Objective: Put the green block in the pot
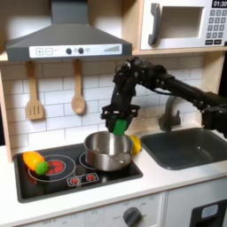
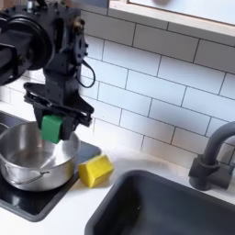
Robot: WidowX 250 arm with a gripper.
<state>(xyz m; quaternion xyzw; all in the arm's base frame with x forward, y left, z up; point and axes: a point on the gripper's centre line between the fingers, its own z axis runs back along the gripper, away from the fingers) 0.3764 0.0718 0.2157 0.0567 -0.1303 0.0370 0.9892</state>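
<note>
In the second exterior view, a silver pot (image 2: 32, 158) sits on the stove (image 2: 55, 195), a yellow toy (image 2: 95, 170) just beside it; above the pot's rim, the gripper (image 2: 52, 127) clasps the green block (image 2: 51, 128); white tiles (image 2: 156, 101) behind.

Legible text: a digital display (image 1: 218, 3) at the top of the microwave's (image 1: 182, 24) control panel shows digits, cut off by the first exterior view's right edge. The keypad markings below are too small to read.
</note>
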